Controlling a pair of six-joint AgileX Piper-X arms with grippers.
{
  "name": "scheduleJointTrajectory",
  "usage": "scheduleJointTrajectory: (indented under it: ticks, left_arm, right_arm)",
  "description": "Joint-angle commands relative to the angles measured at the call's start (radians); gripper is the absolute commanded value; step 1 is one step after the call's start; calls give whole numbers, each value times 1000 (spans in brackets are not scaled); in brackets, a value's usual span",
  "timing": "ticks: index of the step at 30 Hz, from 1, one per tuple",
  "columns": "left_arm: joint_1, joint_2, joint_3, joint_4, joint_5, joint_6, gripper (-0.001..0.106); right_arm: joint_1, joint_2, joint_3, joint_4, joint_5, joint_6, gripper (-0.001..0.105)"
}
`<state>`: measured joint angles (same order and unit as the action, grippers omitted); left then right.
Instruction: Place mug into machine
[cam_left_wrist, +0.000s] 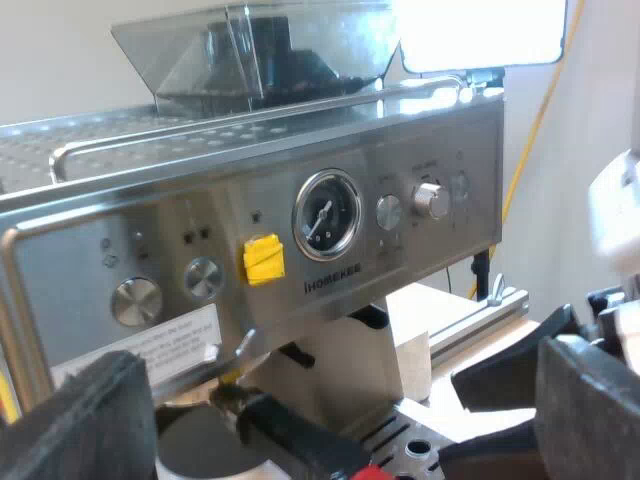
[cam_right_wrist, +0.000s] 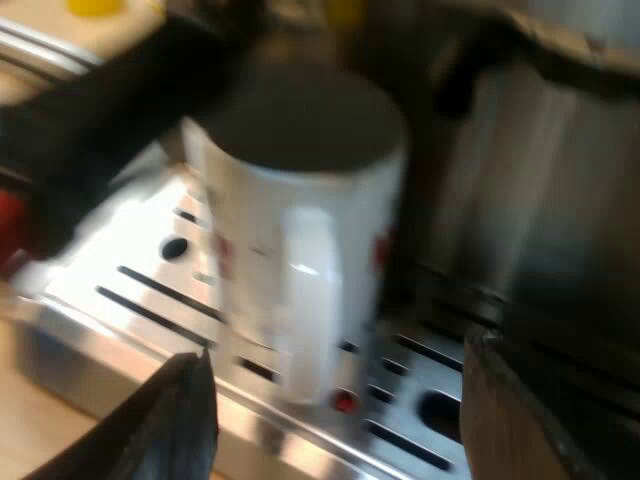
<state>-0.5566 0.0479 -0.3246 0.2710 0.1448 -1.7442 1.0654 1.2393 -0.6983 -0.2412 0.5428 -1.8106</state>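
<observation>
Mug stands upright on the metal drip tray at the front of the espresso machine. The mug is white with a dark inside. Its handle faces the right gripper. That gripper's two black fingers are wide apart and hold nothing. The mug sits just past their tips.

The left gripper is up in front of the machine's shiny face. Its fingers are far apart too, and they hold nothing. Between them I see a round dial, a yellow tag and some silver knobs. The clear bean hopper sits on top of the machine. Under the dial, the holder's dark handle sticks out over the tray, and it ends in red.
</observation>
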Motion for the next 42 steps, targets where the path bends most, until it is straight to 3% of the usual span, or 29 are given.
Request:
scheduleJointTrajectory:
  ticks: [1, 4, 8, 10, 12, 14, 23, 36, 42]
  left_arm:
    - [-3, -28, -58, 203, -39, -1, 78]
    - [-3, -44, -117, 312, -47, -1, 78]
    - [-3, -44, -197, 420, -47, -1, 78]
    - [-3, -44, -214, 438, -44, -1, 78]
    - [-3, -44, -227, 443, -39, -1, 78]
    - [-3, -44, -231, 441, -36, -1, 78]
    - [-3, -44, -232, 481, -34, -1, 78]
    - [-3, -44, -232, 493, -34, -1, 78]
    - [-3, -44, -232, 493, -34, -1, 78]
  right_arm:
    - [47, -61, -3, -5, 2, -11, 55]
    - [105, -117, -5, -10, 14, -11, 55]
    - [163, -159, -8, -33, 106, -11, 51]
    - [177, -159, -18, -41, 124, -11, 38]
    - [187, -155, -43, -39, 124, -11, 16]
    - [186, -151, -61, -39, 118, -8, 0]
    - [186, -61, -174, -39, 209, -9, 0]
    - [171, 206, -381, -62, 369, -10, 0]
    - [143, 258, -415, -84, 411, -10, 0]
